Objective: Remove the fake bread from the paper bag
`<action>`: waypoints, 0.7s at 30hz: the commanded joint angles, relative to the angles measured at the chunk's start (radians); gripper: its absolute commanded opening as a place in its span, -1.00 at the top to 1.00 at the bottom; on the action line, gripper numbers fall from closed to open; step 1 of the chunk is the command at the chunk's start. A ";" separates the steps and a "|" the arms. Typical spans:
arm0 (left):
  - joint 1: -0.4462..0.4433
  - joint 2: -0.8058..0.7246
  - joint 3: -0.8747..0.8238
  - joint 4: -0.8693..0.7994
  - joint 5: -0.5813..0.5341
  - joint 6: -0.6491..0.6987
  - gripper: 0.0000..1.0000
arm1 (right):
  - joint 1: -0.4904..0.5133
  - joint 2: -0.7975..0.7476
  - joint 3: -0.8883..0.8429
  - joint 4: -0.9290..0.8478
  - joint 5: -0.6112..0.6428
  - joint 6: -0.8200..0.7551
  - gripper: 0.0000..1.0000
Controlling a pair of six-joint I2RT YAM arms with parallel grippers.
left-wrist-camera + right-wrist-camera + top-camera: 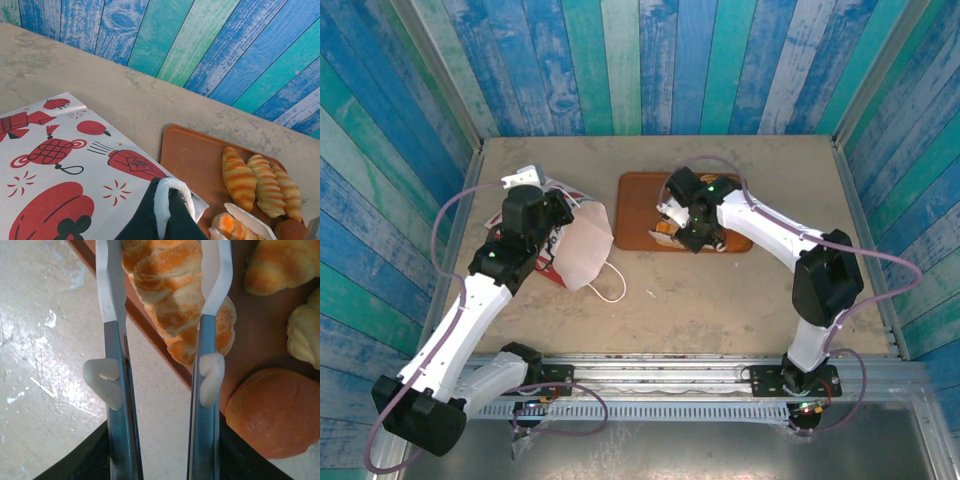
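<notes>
Bag lies on its side on the left half of the table, just left of the tray, which sits near the far edge at about mid-width. One loose white loop trails off the bag toward the near edge. Left gripper is on the bag's far end. Right gripper is low over the tray's near-left part, with whole pieces of bread around it.

Left wrist: left gripper is closed, pinching a white loop handle of the bag. The bag face is white with red prints of lanterns, knots and round fruit. One lantern carries a single Chinese character, looks like 福; no other writing is readable. Beyond it, three croissants lie side by side on the tray, with a roll at the lower right.

Right wrist: right gripper has its fingers pressed against both sides of a croissant, clamped on it. That croissant is over the tray, just inside its edge. On the tray to the right are a second croissant, a pale bun and an orange-brown roll, all apart from the fingers.
</notes>
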 commanded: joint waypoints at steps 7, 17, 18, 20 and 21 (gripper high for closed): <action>-0.003 -0.008 0.002 0.015 0.001 -0.002 1.00 | -0.033 -0.076 -0.053 -0.034 0.002 -0.066 0.07; -0.003 -0.008 0.007 0.013 0.004 -0.001 1.00 | -0.050 -0.103 -0.073 -0.039 -0.016 -0.095 0.07; -0.003 -0.008 0.005 0.015 0.002 -0.002 1.00 | -0.050 -0.106 -0.073 -0.039 -0.022 -0.095 0.07; -0.002 -0.009 0.006 0.015 0.002 -0.001 1.00 | -0.050 -0.108 -0.076 -0.039 -0.021 -0.096 0.07; -0.003 -0.009 0.006 0.015 0.002 -0.003 1.00 | -0.050 -0.109 -0.076 -0.039 -0.017 -0.096 0.07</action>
